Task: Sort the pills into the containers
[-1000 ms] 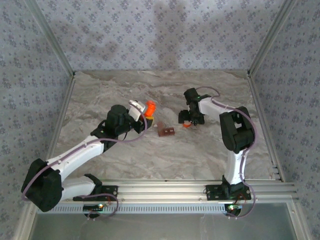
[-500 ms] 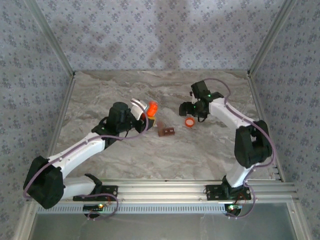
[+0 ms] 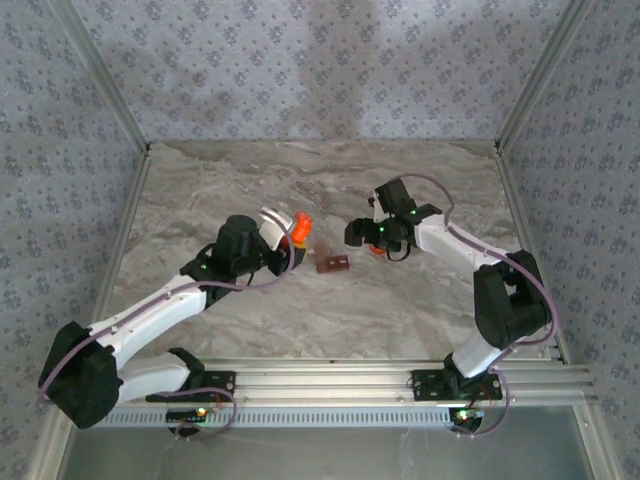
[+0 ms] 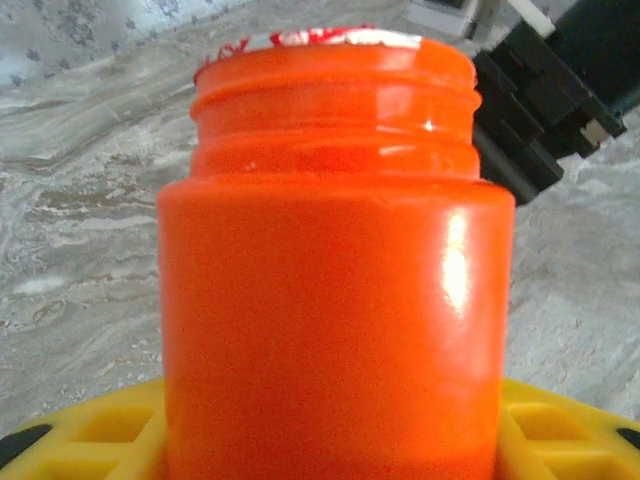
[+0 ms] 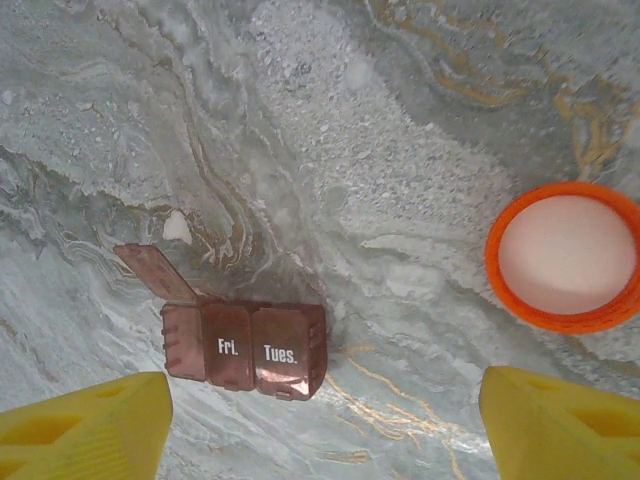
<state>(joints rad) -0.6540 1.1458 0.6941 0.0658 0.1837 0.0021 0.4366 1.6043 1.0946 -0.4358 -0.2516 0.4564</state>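
Left gripper [image 3: 292, 230] is pinching a small orange cylindrical plastic bottle [image 4: 335, 270] (uncapped). Right gripper [image 3: 360, 233] is hovering, jaws spread, near the flat reddish-brown strip of cells [image 5: 245, 350] lying midway between the table [image 5: 400, 120] side edges.

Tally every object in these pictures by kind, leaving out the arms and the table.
orange bottle: 1
orange cap: 1
reddish-brown pill box: 1
Total: 3
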